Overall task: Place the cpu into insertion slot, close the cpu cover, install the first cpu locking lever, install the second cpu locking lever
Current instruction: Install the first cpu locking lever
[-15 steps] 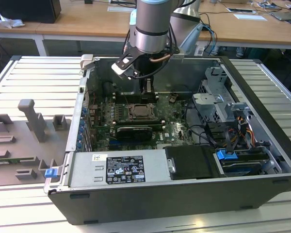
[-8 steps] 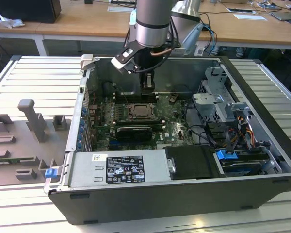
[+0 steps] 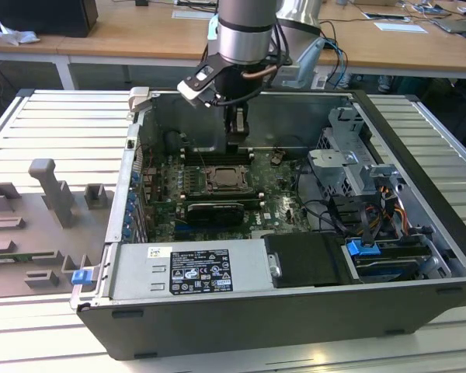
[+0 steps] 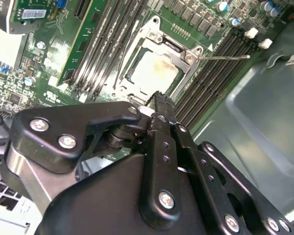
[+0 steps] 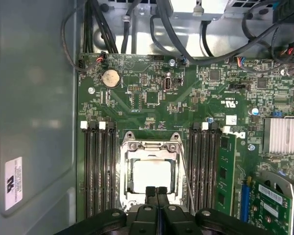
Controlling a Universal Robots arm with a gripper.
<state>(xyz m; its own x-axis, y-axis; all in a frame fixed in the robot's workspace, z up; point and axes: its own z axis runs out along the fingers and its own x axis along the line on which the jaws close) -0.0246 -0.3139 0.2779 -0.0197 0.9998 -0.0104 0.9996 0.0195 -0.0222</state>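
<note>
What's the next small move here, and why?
Probably shift the shut gripper to the thin lever and press it down: the chip already sits under the closed cover, and that lever juts out sideways, seemingly unlatched.

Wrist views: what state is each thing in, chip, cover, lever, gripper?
Thin silvery metal cpu cover: closed flat.
Pale silver square cpu: seated beneath it, top showing through the cut-out.
Thin wire locking lever: sticking out free, apparently unlatched.
Black gripper: shut, over the cover's edge.
</note>
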